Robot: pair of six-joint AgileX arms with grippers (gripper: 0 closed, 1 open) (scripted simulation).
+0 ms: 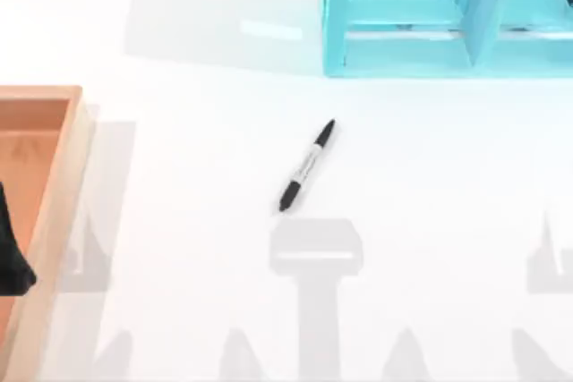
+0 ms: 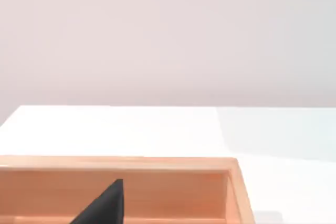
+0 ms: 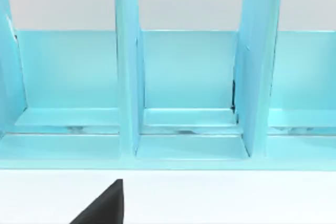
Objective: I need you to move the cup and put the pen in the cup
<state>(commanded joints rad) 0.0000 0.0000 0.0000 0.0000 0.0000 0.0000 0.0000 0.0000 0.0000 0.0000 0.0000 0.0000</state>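
Pen lies mid-table, ungrasped; cup unseen. Left gripper over wooden tray, jaw state unclear. Next: locate cup.

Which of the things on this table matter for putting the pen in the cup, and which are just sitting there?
Part of the job:
- pen, lying loose mid-table; I see no cup here

Just lying about:
- wooden tray, at the table's left edge
- blue divided rack, at the back right

Bright, even overhead light; soft grey arm shadows on white table; slight blur throughout.
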